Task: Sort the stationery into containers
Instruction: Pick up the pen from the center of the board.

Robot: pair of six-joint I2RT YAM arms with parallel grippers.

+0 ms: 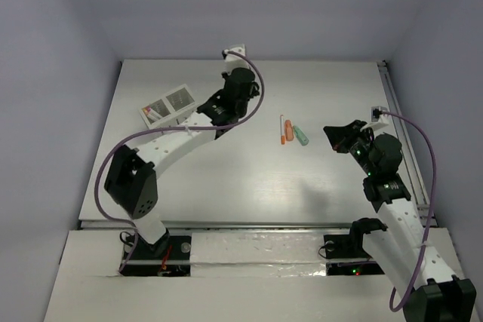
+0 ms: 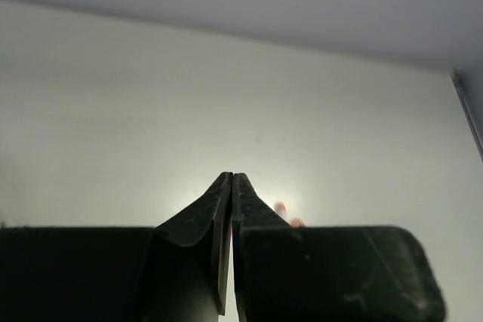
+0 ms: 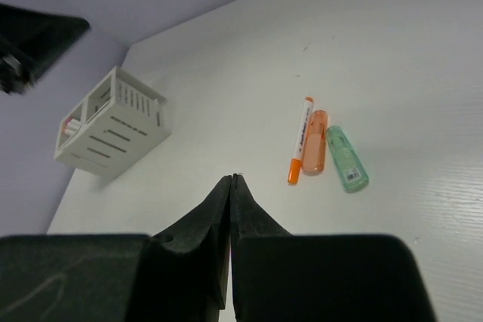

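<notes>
Three pieces of stationery lie side by side mid-table: a thin white pen with an orange end (image 1: 282, 130) (image 3: 299, 141), a stubby orange marker (image 1: 287, 132) (image 3: 315, 142) and a mint-green marker (image 1: 301, 136) (image 3: 346, 158). The white slotted container (image 1: 167, 105) (image 3: 113, 122) stands at the back left, with pink-tipped pens showing in one compartment. My right gripper (image 1: 330, 130) (image 3: 232, 177) is shut and empty, to the right of the markers and pointing at them. My left gripper (image 1: 243, 88) (image 2: 231, 176) is shut and empty, between the container and the markers. Two blurred orange tips (image 2: 281, 207) show just past its fingers.
A rail (image 1: 400, 133) runs along the table's right edge, with a small white camera mount on my right gripper. Grey walls close the table at the back and on both sides. My left arm's white link (image 1: 177, 139) stretches across the table just in front of the container.
</notes>
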